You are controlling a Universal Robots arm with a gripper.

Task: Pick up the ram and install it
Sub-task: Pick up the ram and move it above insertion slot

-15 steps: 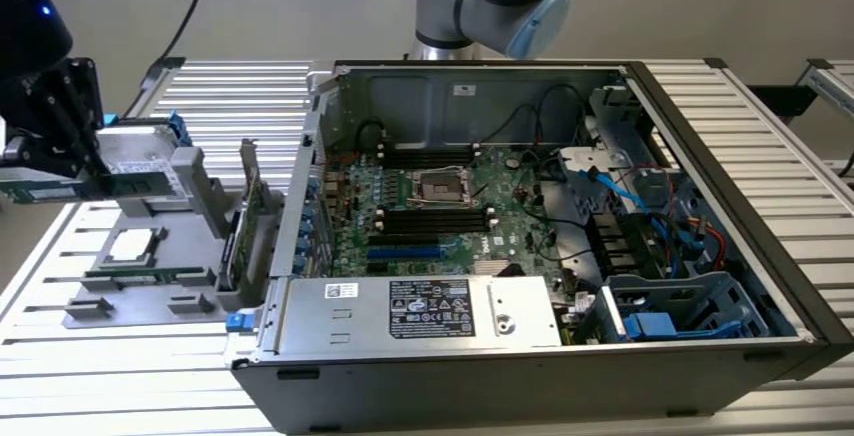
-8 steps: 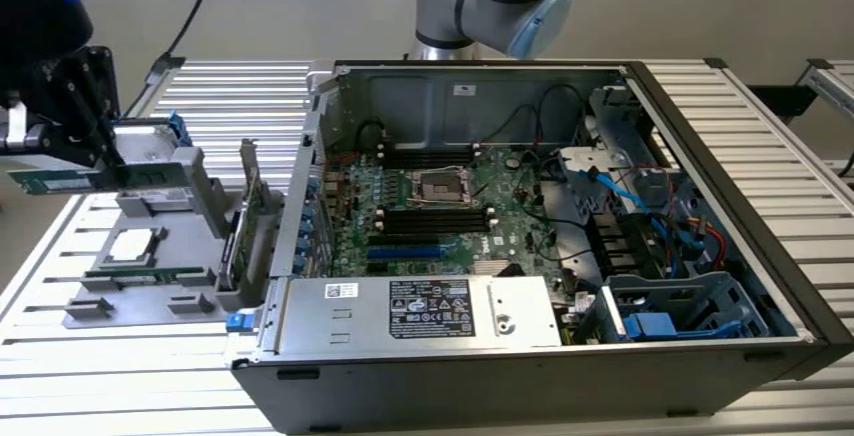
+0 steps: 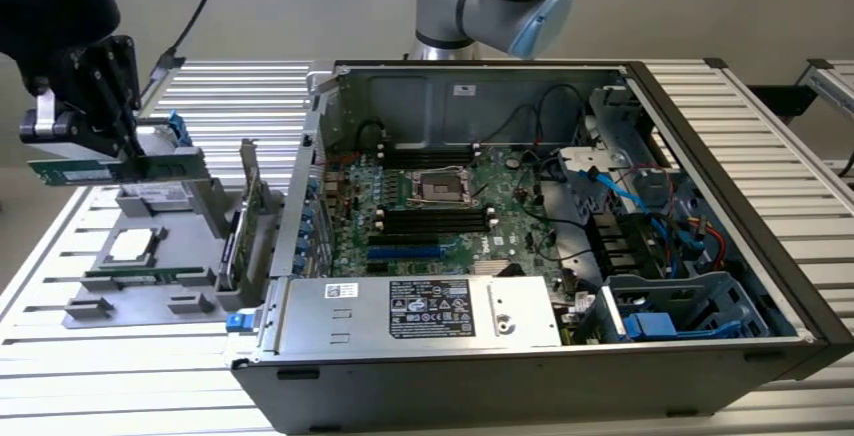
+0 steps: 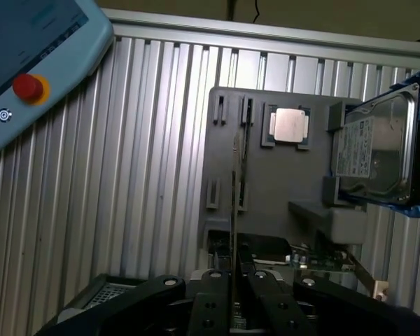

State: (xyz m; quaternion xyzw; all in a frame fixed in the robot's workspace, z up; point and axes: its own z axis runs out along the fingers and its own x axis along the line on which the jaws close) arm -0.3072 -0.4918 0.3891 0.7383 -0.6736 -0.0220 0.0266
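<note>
Ram (image 3: pixel 67 173) is up in my pincer (image 3: pixel 118 161), jaws nearly closed and clamped across its thin board! I'm holding it level above the grey tray (image 3: pixel 187 256), off to the exterior view's left of the open computer case (image 3: pixel 534 386).

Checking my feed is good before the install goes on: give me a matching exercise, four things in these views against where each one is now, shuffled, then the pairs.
Things
1. thin green ram stick
2. square silver processor chip
3. silver hard drive
4. silver labelled power supply box

Places
A. in a blue frame at the edge of the grey plastic tray
B. inside the open dark computer case
C. gripped in the black pincer
D. flat in a recess of the grey tray

Pairs: 1-C, 2-D, 3-A, 4-B.
</note>
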